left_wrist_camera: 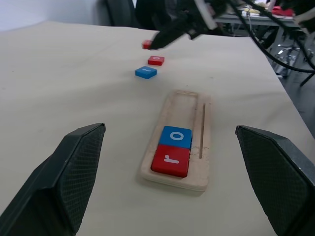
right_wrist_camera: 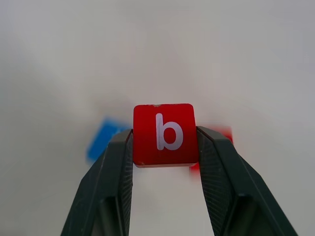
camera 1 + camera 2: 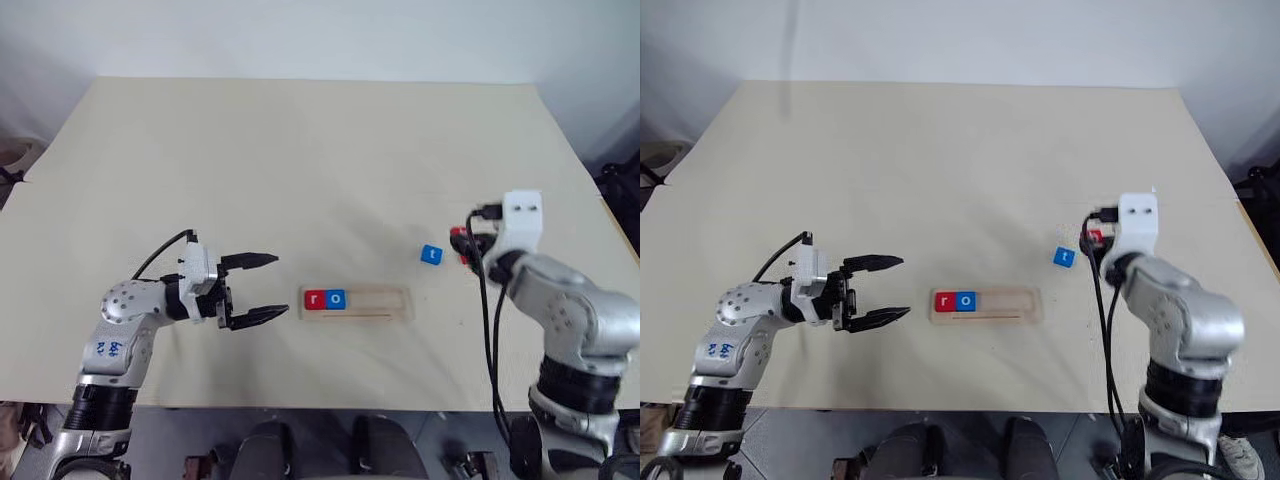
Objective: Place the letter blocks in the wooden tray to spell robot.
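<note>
r and o blocks in tray's left end, t block to its right.

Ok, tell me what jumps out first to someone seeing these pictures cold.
The red b block, pinched between the right gripper's two black fingers above the table's right side. Next, the wooden tray near the table's front middle, holding a red r block and a blue o block at its left end. The left gripper hovers open to the tray's left.

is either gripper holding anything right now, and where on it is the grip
The right gripper holds the red b block, pinched by its two opposite side edges, letter face showing. The left gripper is open and holds nothing.
</note>
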